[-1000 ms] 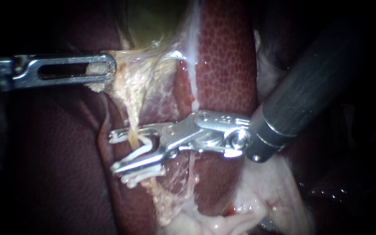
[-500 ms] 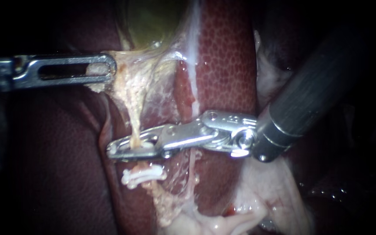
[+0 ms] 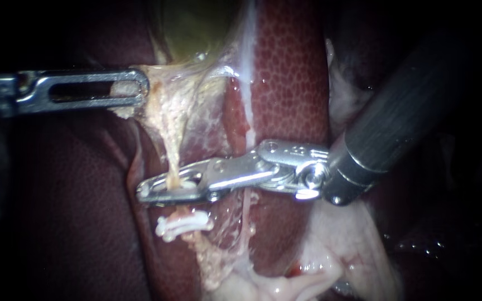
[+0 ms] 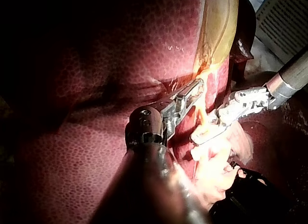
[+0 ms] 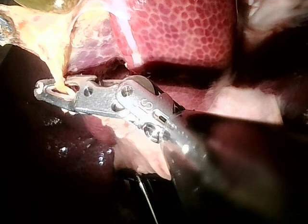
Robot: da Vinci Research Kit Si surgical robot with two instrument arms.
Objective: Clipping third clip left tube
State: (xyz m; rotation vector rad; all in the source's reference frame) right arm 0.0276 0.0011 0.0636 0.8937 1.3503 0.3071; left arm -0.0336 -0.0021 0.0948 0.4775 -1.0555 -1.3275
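Observation:
The left tube (image 3: 170, 153) runs as a pale strand from the gallbladder (image 3: 196, 28) down across the liver (image 3: 291, 72). My right instrument (image 3: 147, 192) comes in from the right, and its jaws are shut across this tube with a white clip (image 3: 184, 182) pressed between them. Just below them another white clip (image 3: 182, 224) sits on the same tube. In the right wrist view the jaw tips (image 5: 44, 89) close around the yellowish tube (image 5: 57, 72). My left instrument (image 3: 136, 89) is shut on pale tissue at the gallbladder's lower edge and holds it taut; its jaws (image 4: 195, 89) also show in its wrist view.
A thinner strand (image 3: 246, 209) runs down just right of the clipped tube, passing behind the right instrument's jaws. Pale fatty tissue (image 3: 330, 256) lies below the right shaft. Dark liver surface (image 3: 73, 212) fills the lower left.
One second ago the right instrument's jaws stood open around the tube with the clip spread between them. They have since closed on the tube, flattening the clip. The left instrument has not moved.

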